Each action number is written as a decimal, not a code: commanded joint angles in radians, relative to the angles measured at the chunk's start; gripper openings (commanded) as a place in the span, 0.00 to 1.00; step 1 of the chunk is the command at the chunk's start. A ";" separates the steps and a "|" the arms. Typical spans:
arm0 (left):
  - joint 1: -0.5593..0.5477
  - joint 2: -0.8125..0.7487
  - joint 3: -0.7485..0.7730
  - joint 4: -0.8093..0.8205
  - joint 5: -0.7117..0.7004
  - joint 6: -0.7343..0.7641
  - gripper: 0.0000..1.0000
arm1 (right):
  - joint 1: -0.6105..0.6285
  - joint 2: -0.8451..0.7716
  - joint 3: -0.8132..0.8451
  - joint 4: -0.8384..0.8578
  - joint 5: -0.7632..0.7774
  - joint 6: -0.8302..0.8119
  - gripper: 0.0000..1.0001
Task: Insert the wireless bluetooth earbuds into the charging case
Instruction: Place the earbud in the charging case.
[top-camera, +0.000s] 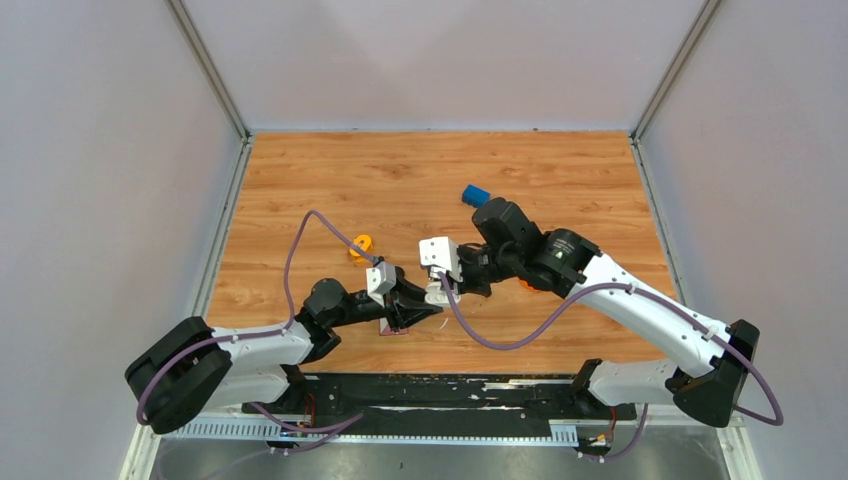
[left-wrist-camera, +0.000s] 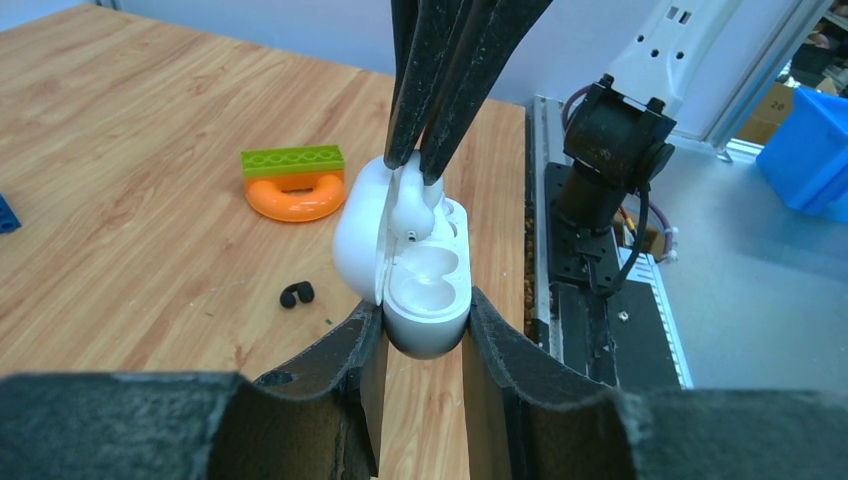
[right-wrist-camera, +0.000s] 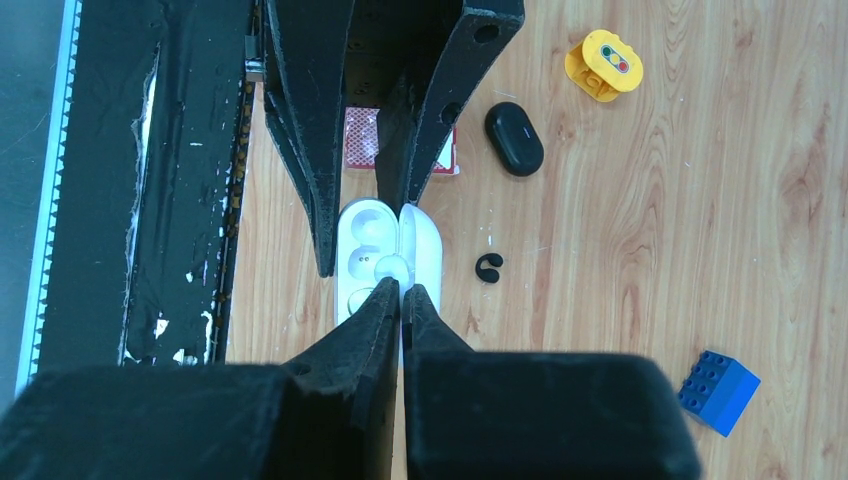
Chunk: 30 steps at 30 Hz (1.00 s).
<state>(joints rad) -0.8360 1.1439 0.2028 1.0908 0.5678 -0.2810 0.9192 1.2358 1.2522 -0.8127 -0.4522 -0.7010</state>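
Left gripper (left-wrist-camera: 424, 322) clamps the base of the charging case (left-wrist-camera: 428, 295). The lid is open and the left forearm lies low, reaching towards centre-front. The case looks glossy, light and probably slippery, so gripping the base sides clear of the hinge seems right. Right gripper (left-wrist-camera: 418, 168) slants down, wrist pitched over, pinched onto a white earbud (left-wrist-camera: 415, 207) at the far socket. The bud is tiny and would be easily dropped. Beyond lie a black C-shaped piece (left-wrist-camera: 296, 293) and an orange ring (left-wrist-camera: 296, 196).

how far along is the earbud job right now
Done: the charging case is open, clamped by the left gripper. In hand: the right gripper pinches a white earbud at the case's far socket, not yet released. Left: the near socket is empty, and a small black curled piece lies on the table beside the case.
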 joint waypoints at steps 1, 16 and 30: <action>0.002 0.005 -0.001 0.080 0.009 -0.008 0.00 | 0.009 -0.004 0.042 0.026 -0.007 0.011 0.00; 0.001 0.024 -0.009 0.124 0.005 -0.029 0.00 | 0.012 0.017 0.009 0.065 -0.048 0.042 0.00; 0.002 0.019 -0.018 0.126 -0.015 -0.021 0.00 | 0.012 0.023 -0.026 0.093 -0.073 0.061 0.00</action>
<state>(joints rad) -0.8360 1.1675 0.1902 1.1500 0.5663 -0.3084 0.9230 1.2556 1.2350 -0.7650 -0.5068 -0.6594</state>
